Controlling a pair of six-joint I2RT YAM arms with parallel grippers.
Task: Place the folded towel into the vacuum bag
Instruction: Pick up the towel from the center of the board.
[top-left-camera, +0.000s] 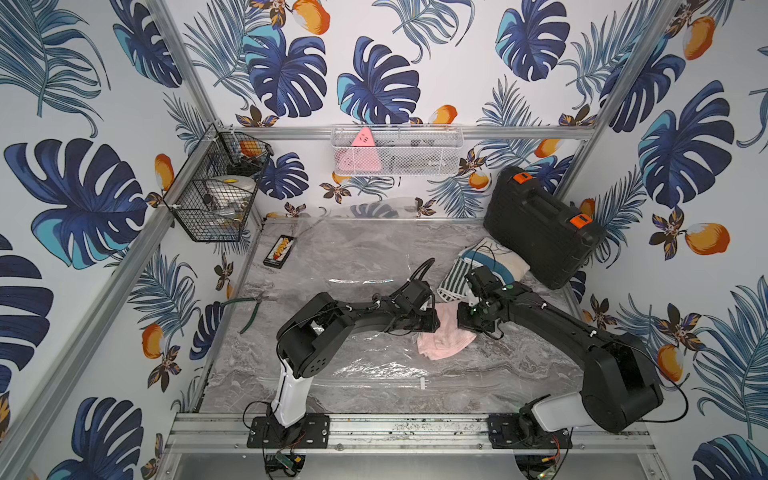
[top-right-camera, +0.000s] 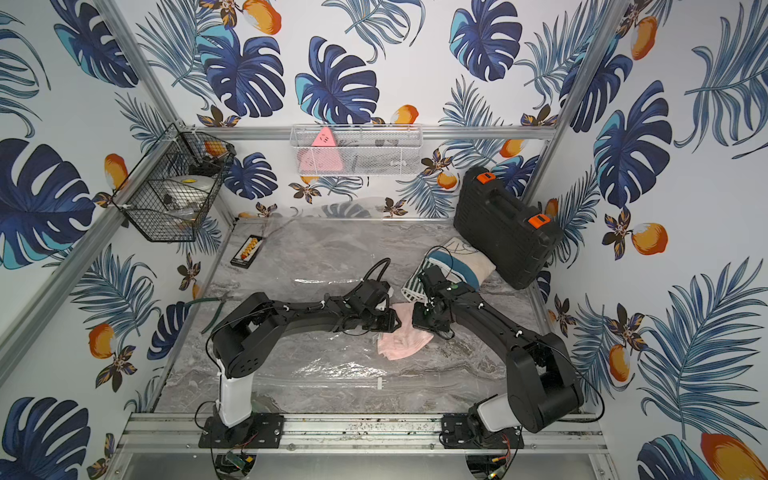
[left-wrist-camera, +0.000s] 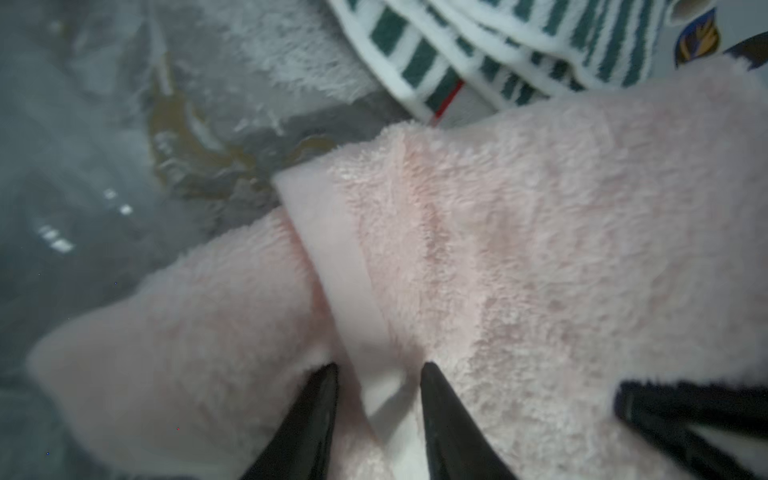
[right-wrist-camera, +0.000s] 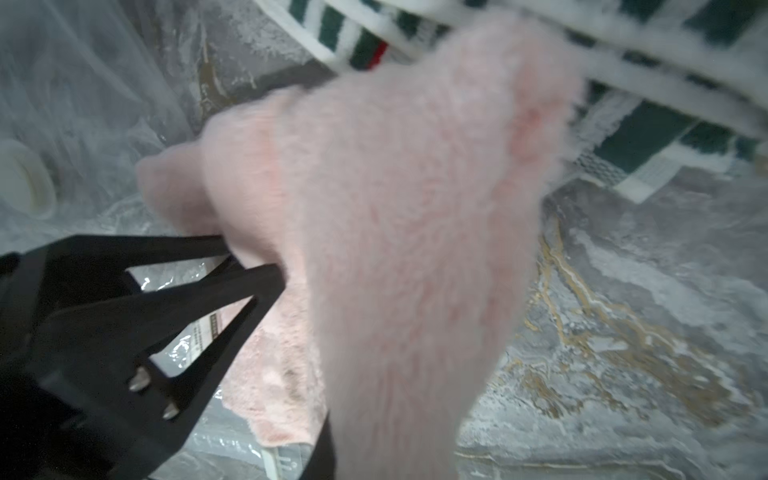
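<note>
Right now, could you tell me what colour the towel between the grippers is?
Pale pink; the towel shows best in the left wrist view.

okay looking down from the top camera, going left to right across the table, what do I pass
In a top view: green-handled pliers → abacus → left gripper → pink towel → right gripper → black case.

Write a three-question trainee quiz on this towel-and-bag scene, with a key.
1. True or false: the pink towel lies fully inside the vacuum bag.
2. Which gripper pinches the towel's hem: left gripper or right gripper?
3. What leans in the far corner: A black case, B bucket, C stool?

Key: 1 false, it lies at the bag's edge, lifted by both grippers; 2 left; 3 A.
</note>
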